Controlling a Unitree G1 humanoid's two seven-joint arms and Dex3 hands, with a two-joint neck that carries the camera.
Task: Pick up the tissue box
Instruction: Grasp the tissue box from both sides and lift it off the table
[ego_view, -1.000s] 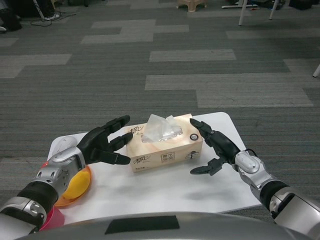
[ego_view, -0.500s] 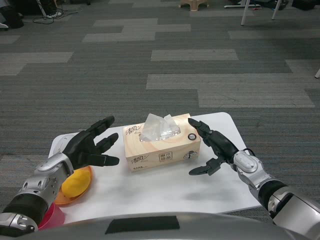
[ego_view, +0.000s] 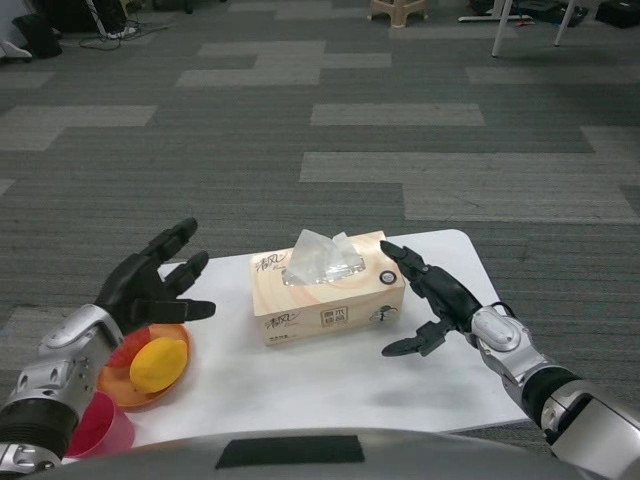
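So our left hand (ego_view: 150, 288) has backed off to the left since a second ago, fingers spread, holding nothing, well apart from the tissue box (ego_view: 328, 287) now. The box sits mid-table (ego_view: 330, 385), tissue poking out the top. Right hand (ego_view: 432, 297) stays just beside the box's right end, open too; we can't tell if it's touching. The orange bowl (ego_view: 130, 380) with the yellow fruit (ego_view: 158, 364) shows more now, and a pink cup (ego_view: 90, 428) is partly cut off behind our left forearm.

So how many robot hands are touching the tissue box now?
0. Left hand hovers apart, above the orange bowl; right hand sits just beside the tissue box, contact unclear.
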